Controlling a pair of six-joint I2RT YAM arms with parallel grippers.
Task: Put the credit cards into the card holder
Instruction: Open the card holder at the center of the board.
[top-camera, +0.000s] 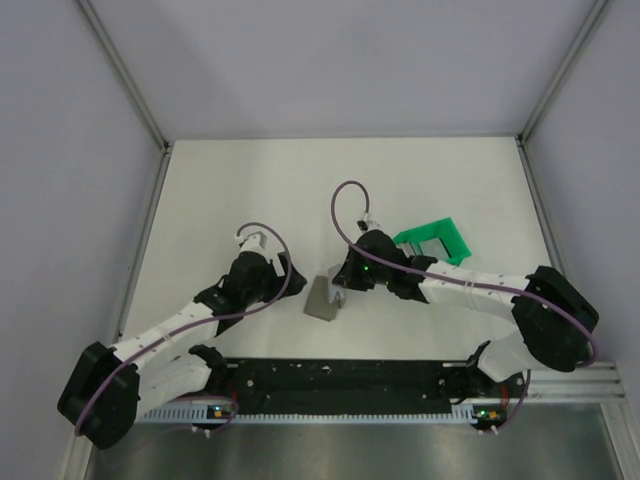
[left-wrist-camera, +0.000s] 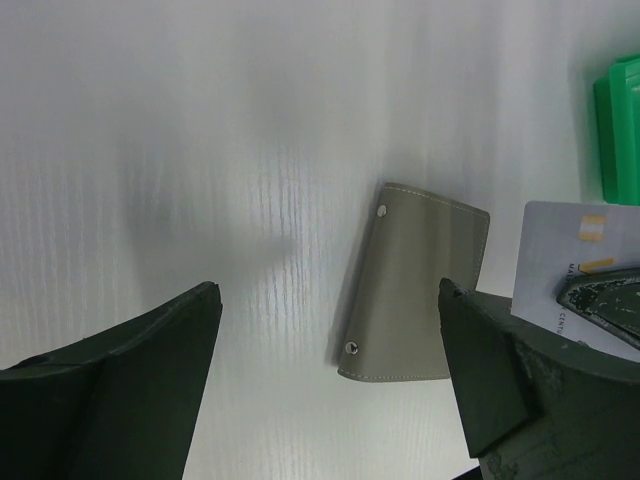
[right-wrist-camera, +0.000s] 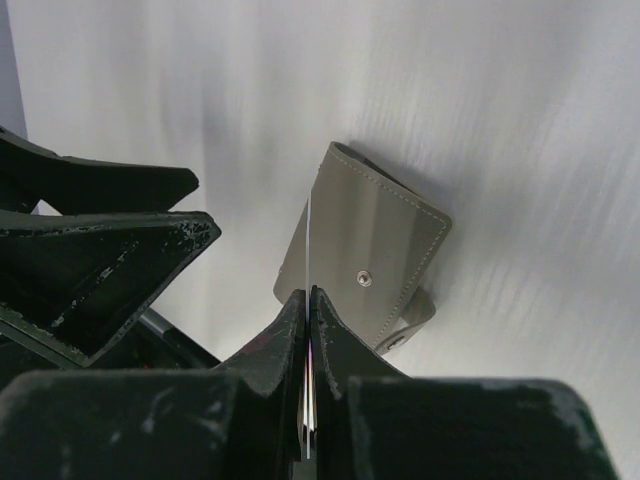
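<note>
The card holder (top-camera: 322, 298) is a flat grey-beige sleeve with two snap studs, lying on the white table between the two grippers. It also shows in the left wrist view (left-wrist-camera: 415, 285) and the right wrist view (right-wrist-camera: 375, 245). My right gripper (right-wrist-camera: 310, 293) is shut on a thin credit card (right-wrist-camera: 309, 240), seen edge-on and held upright just above the holder's near edge. The card's pale face shows in the left wrist view (left-wrist-camera: 565, 255). My left gripper (left-wrist-camera: 328, 290) is open and empty, its jaws spread wide just left of the holder (top-camera: 290, 275).
A bright green open plastic frame (top-camera: 435, 240) stands right of the right gripper (top-camera: 342, 283), and its edge shows in the left wrist view (left-wrist-camera: 618, 130). The left gripper's fingers (right-wrist-camera: 120, 240) sit close on the right gripper's left. Grey enclosure walls surround the table.
</note>
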